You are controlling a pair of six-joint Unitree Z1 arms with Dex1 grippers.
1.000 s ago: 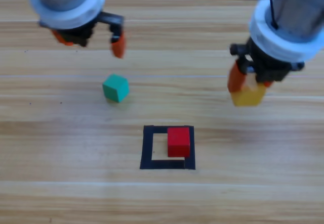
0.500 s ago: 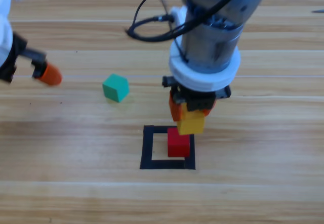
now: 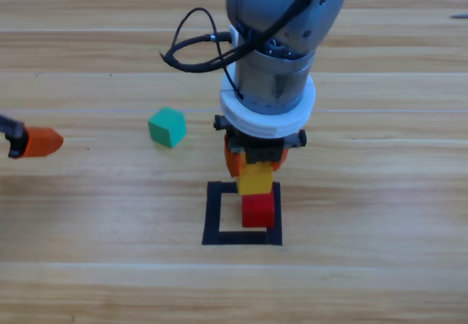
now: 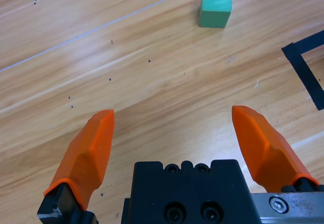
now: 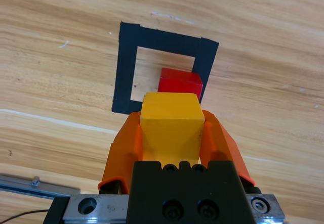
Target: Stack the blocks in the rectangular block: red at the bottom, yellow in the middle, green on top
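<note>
One cube placed: red (image 3: 257,211) inside rectangular block (image 3: 212,214); yellow (image 3: 255,178) clamped in right gripper (image 3: 254,164) above red, unreleased; green (image 3: 167,126) untouched on table (image 3: 365,280); left gripper (image 4: 177,128) spread wide, idle at left edge.

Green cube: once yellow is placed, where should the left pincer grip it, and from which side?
Grip the green cube on two opposite flat side faces, coming straight down from above. It sits alone on the bare table, turned at an angle to the wood grain, so the wrist should rotate to match its faces. The left pincer is open and apart from it, so probably ready. The right pincer holds the yellow cube.
</note>
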